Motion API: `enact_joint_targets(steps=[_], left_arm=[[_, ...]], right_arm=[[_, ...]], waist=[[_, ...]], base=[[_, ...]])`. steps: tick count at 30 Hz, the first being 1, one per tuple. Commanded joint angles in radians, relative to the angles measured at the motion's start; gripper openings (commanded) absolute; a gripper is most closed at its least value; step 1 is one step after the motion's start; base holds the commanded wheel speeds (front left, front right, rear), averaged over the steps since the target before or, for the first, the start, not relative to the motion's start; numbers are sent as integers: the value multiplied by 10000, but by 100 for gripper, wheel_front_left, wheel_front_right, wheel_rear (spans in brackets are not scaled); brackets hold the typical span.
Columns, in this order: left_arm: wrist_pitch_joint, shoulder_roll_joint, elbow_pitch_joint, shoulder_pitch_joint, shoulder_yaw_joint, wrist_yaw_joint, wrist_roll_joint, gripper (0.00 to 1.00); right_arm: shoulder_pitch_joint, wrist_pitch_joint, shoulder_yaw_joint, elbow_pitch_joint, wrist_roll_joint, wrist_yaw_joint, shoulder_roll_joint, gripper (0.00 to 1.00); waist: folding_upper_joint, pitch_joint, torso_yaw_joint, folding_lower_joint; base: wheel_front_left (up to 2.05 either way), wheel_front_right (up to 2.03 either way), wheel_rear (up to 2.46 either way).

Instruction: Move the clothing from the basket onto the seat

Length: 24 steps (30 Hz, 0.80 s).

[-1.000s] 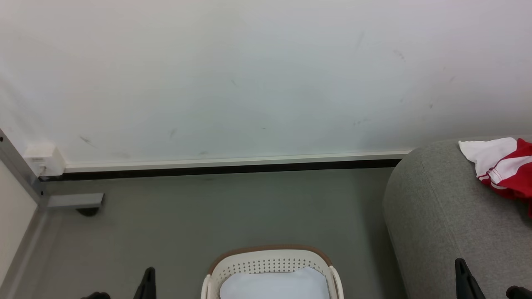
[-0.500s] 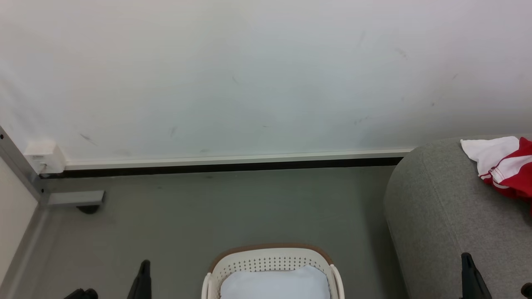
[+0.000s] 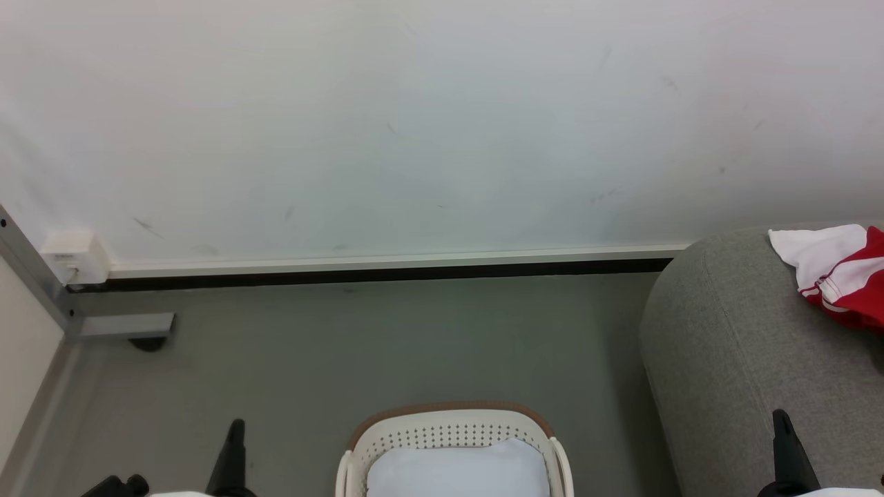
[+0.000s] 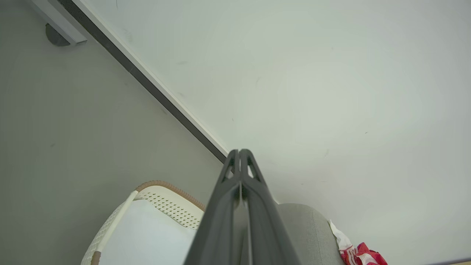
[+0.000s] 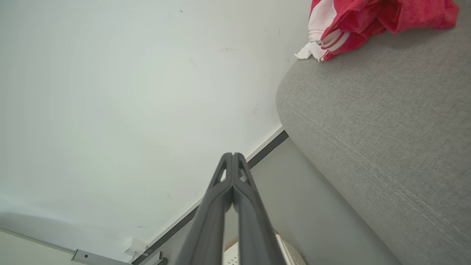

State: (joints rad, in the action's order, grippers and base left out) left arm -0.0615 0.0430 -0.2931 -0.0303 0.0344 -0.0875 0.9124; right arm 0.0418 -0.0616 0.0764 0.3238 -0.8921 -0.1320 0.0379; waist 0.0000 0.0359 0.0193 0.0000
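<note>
Now your left gripper [image 4: 240,152] and right gripper [image 5: 232,156] both aim forward toward the wall [image 3: 414,138], each with its fingers pressed together, gripping nothing. They sit low on either side of the basket [image 3: 449,416]. The clothing [image 3: 842,279] lies on the seat [image 3: 732,359] near its far edge, well apart from both.

The left end effector [image 4: 240,152] and the right end effector [image 5: 233,155] are each made up of two long, matte dark-grey fingers [image 4: 220,221], tapered to slim tips. Narrow triangular cut-outs [image 5: 220,173] are seen just below those tips, and a sliver of white casing [image 3: 836,493] is seen at each wrist.
</note>
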Motion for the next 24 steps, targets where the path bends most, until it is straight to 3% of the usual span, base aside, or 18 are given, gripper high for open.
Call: enact_joint_targets(steps=[1, 24], left_arm=[[108, 65, 136, -236, 104, -65, 508, 0], [731, 82, 283, -466, 374, -210, 2914, 0]], right_arm=[[301, 97, 71, -182, -495, 10, 119, 0], [465, 723, 184, -417, -2969, 14, 141, 0]], waist=[[0, -12, -7, 0], [0, -125, -62, 0]], base=[[0, 0, 0], [0, 0, 0]])
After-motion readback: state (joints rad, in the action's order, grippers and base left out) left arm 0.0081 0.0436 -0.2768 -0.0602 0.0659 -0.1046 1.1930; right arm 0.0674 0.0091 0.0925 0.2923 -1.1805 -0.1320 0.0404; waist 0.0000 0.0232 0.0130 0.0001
